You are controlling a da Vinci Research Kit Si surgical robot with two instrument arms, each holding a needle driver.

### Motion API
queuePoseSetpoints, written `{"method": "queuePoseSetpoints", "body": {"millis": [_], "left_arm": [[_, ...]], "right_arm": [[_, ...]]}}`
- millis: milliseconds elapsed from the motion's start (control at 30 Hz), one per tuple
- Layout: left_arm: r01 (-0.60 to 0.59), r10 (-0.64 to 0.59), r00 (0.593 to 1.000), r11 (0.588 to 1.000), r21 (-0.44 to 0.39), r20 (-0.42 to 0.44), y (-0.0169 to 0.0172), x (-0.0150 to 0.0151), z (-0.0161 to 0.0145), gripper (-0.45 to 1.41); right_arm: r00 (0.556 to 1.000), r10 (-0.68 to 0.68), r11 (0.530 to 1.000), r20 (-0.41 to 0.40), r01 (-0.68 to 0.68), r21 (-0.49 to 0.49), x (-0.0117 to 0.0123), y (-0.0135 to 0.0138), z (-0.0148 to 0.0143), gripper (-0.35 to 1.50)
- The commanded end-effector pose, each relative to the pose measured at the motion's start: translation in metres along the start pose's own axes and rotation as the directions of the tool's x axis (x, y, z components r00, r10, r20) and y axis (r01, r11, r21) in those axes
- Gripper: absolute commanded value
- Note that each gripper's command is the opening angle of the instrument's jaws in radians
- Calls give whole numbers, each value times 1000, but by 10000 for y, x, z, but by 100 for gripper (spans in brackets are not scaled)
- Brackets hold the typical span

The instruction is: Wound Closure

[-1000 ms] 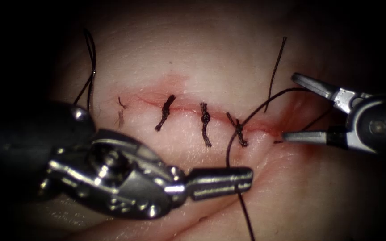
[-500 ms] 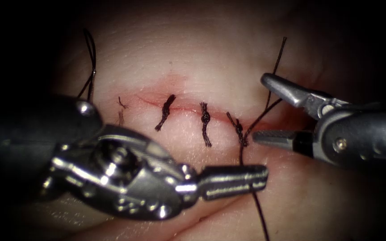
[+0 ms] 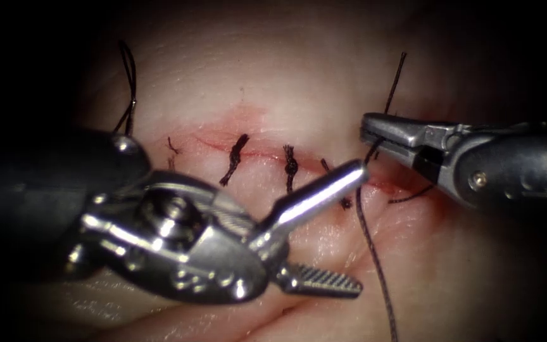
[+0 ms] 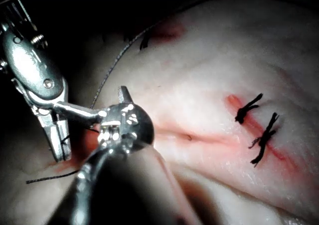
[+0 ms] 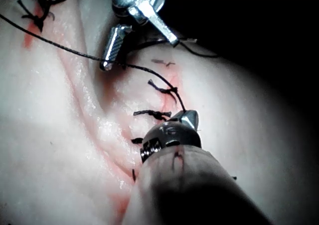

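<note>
Three knotted stitches (image 3: 291, 170) already cross the cut (image 3: 267, 154) in the tissue (image 3: 299, 82), and a fourth sits at its right end, thread (image 3: 375, 253) trailing from it. The right tool (image 3: 370, 136) has its jaws closed on that thread just right of the cut; the left tool (image 3: 356, 231) gapes open, holding nothing. A loop of dark thread lies far left on the tissue.

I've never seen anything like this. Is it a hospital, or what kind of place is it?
Probably a surgery practice bench, not a hospital. The tissue has a cut closed with knotted stitches. The right tool is shut on the thread; the left tool is open, holding nothing.
</note>
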Motion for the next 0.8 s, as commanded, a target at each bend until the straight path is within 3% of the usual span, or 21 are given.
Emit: {"method": "queuePoseSetpoints", "body": {"millis": [33,733,800], "left_arm": [[-2,2,1000,1000,2,2,2,-3,8,106],[-19,19,999,1000,1,36,23,-5,32,84],[-20,20,999,1000,-3,34,24,-5,31,64]], "right_arm": [[1000,9,1000,-2,-9,-3,-6,1,13,-35],[996,84,996,11,-84,42,-27,6,33,-35],[996,83,995,12,-84,45,-28,6,33,-35]]}}
